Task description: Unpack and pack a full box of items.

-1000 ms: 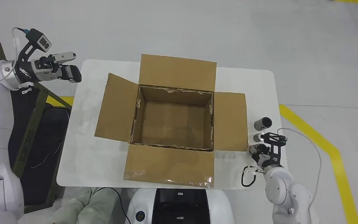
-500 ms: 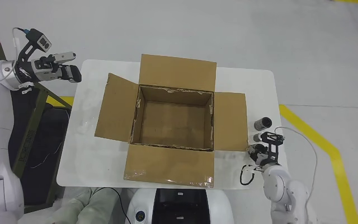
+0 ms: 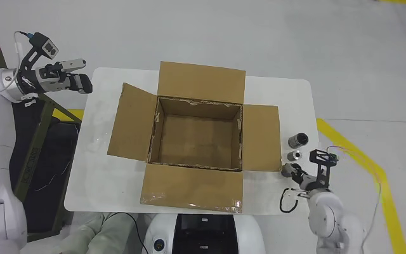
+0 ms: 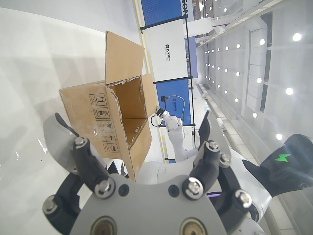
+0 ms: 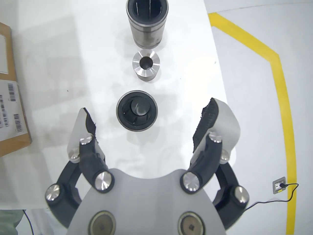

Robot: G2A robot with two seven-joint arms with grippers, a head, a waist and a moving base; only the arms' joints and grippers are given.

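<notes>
An open, empty cardboard box (image 3: 196, 141) stands mid-table with its four flaps spread out. To its right, three metal parts stand in a row: a tall sleeve (image 5: 147, 23), a small silver collet (image 5: 146, 65) and a second sleeve. My right gripper (image 5: 148, 110) hovers open over the second sleeve, with a finger on either side and not touching it. In the top view it (image 3: 299, 176) sits at the table's near right edge. Beyond the table's far left corner, my left gripper (image 3: 87, 75) is open and holds nothing, and its wrist view looks at the box (image 4: 115, 113).
The white table (image 3: 95, 159) has bare room left of the box and along its far right. Yellow floor tape (image 3: 355, 152) runs to the right of the table. A dark stand (image 3: 38, 152) is beside the table's left edge.
The right arm has drawn back slightly from the row of metal parts, towards the table's right edge. The left arm and the box have not moved.
</notes>
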